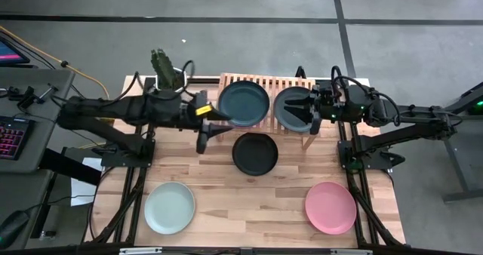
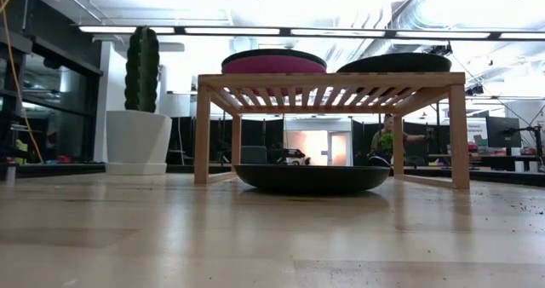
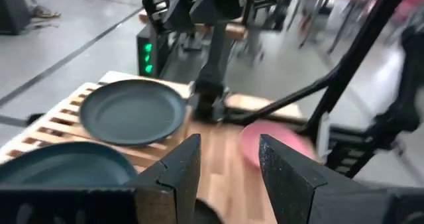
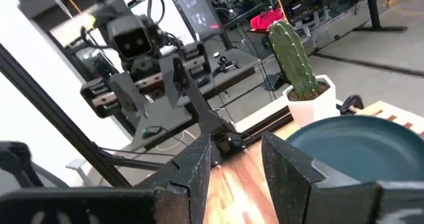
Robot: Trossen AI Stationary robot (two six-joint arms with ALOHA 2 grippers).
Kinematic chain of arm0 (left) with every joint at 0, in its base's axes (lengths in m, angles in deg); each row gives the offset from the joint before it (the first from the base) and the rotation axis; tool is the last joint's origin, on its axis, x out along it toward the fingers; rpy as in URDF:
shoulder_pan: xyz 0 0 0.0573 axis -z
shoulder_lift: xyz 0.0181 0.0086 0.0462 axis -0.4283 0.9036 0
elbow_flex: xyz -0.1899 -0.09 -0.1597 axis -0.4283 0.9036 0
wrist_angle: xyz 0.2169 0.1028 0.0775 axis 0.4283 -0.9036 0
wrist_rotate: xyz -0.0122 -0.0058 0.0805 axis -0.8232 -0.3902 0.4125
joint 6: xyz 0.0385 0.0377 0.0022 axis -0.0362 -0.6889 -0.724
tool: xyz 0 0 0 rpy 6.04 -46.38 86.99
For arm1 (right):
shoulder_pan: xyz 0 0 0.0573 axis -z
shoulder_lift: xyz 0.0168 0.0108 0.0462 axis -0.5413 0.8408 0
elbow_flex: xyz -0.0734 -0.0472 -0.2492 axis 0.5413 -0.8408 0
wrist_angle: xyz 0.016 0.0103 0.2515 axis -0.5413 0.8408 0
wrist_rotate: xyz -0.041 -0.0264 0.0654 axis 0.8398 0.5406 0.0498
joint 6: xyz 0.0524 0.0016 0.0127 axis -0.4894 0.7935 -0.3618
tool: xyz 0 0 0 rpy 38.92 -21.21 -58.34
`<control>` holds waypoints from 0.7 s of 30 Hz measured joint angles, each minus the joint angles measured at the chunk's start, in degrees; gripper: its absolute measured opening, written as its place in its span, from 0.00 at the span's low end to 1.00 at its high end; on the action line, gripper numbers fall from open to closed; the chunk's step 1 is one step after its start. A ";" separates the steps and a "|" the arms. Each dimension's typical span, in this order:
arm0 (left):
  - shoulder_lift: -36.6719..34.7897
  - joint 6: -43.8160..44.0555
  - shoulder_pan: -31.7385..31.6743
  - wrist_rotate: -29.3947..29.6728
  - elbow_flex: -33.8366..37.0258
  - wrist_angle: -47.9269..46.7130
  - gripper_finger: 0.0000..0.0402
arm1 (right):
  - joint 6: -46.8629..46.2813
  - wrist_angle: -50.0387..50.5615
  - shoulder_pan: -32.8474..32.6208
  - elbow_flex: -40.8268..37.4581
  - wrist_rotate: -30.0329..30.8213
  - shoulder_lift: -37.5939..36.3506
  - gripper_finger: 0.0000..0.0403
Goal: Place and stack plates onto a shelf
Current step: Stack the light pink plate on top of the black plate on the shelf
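The light-wood shelf (image 1: pixel 287 83) stands at the table's far edge. On its left half the dark teal plate (image 1: pixel 243 102) lies on the hot pink plate (image 2: pixel 272 65). The dark grey-green plate (image 1: pixel 290 108) lies on its right half. The black plate (image 1: pixel 255 153) rests on the table in front of the shelf. The pale mint plate (image 1: pixel 170 207) and the light pink plate (image 1: pixel 330 207) lie near the front edge. My left gripper (image 1: pixel 215 127) is open beside the teal plate's left rim. My right gripper (image 1: pixel 302 110) is open above the grey-green plate.
A white pot with a green cactus (image 1: pixel 162 70) stands at the shelf's left end. Bare wood table (image 1: pixel 249 202) shows between the mint and light pink plates. A keyboard and desk (image 1: pixel 15 130) are off the table's left side.
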 joint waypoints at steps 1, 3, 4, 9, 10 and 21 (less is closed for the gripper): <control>-1.12 0.88 0.26 -0.27 2.05 2.74 0.35 | -0.66 -0.20 0.02 0.00 0.00 0.00 0.29; -3.18 2.53 0.75 -0.48 5.01 6.12 0.35 | -1.89 -0.92 0.02 0.00 -0.41 0.00 0.29; -4.06 3.26 0.98 -0.48 6.12 7.48 0.35 | -2.53 -1.51 0.02 0.00 -1.52 0.00 0.29; -5.74 5.24 1.37 -0.38 7.64 7.82 0.35 | -7.31 -4.19 -0.10 0.00 -10.58 0.11 0.29; -5.82 5.42 1.37 -0.30 7.64 7.98 0.35 | -9.45 -4.26 -0.40 0.00 -12.37 0.11 0.29; -5.86 5.48 1.37 -0.24 7.64 7.44 0.35 | -30.86 13.19 -17.04 0.02 -18.35 3.92 0.29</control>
